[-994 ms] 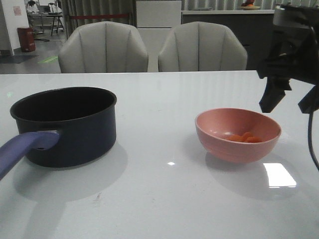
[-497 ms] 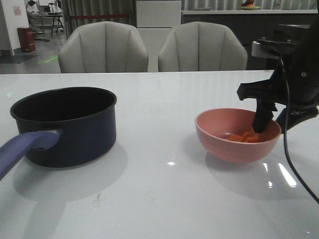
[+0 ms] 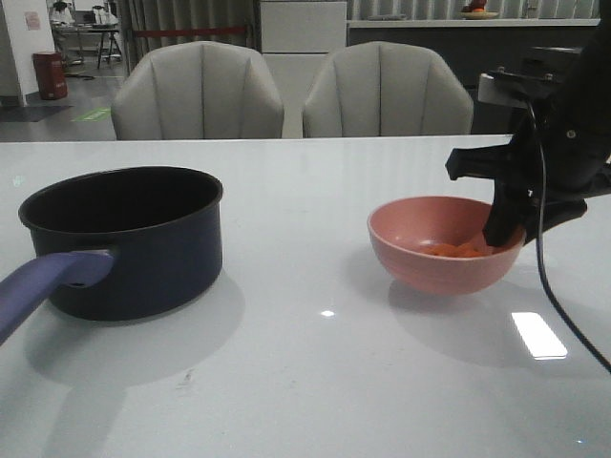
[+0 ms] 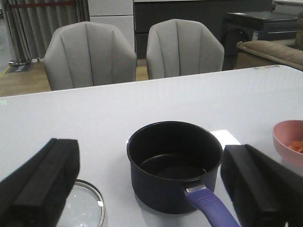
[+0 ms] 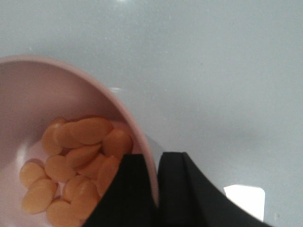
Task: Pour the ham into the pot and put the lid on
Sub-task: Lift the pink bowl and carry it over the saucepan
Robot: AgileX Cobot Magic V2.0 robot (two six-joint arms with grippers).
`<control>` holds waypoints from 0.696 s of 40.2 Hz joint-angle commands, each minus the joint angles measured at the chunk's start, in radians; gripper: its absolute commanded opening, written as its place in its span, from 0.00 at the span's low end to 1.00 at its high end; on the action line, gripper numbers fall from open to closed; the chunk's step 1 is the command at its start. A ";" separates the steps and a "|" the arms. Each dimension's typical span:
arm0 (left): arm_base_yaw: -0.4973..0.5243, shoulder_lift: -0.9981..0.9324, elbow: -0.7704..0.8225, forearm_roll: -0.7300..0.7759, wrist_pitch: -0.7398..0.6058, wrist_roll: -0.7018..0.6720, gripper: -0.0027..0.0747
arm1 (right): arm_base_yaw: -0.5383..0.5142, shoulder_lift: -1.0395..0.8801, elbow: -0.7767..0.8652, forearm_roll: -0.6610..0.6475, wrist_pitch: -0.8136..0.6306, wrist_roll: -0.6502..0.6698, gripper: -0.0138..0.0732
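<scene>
A glossy white table (image 3: 315, 382) filled the lower two thirds of the front view, and two pale grey padded chairs (image 3: 198, 91) stood behind its far edge at upper centre. No brand mark, label or readable writing showed on anything.

The dark navy round saucepan with its long purple-blue handle (image 3: 122, 239) sat at centre left of the front view, handle running off the lower left edge; the left wrist view showed its inside bare. Well apart from it, at centre right, was the pink round bowl (image 3: 444, 243), tilted slightly toward the pot.

The black right gripper (image 3: 508, 224) was at the bowl's right rim, clenched on it: in the right wrist view one finger lay inside the wall, the other outside, with the rim (image 5: 142, 142) pinched between them. The flat orange-pink ham pieces (image 5: 75, 165) lay heaped in the bowl's bottom.

The left gripper (image 4: 151, 189) was spread wide, grasping nothing, its black pads (image 4: 40, 182) at the lower corners of the left wrist view. The round glass lid with a silver rim (image 4: 85, 208) lay flat on the table at the lower left of that view, near the pot; its knob was out of sight.
</scene>
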 commanded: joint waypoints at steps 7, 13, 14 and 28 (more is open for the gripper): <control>-0.008 0.013 -0.026 -0.005 -0.081 -0.001 0.86 | 0.119 -0.170 -0.134 -0.031 -0.077 -0.083 0.32; -0.008 0.013 -0.026 -0.005 -0.081 -0.001 0.86 | 0.251 -0.218 -0.177 -0.072 -0.161 -0.115 0.32; -0.008 0.013 -0.026 -0.005 -0.081 -0.001 0.86 | 0.270 -0.221 -0.185 -0.076 -0.184 -0.118 0.32; -0.008 0.013 -0.026 -0.005 -0.081 -0.001 0.86 | 0.478 -0.141 -0.196 -0.164 -0.615 -0.119 0.32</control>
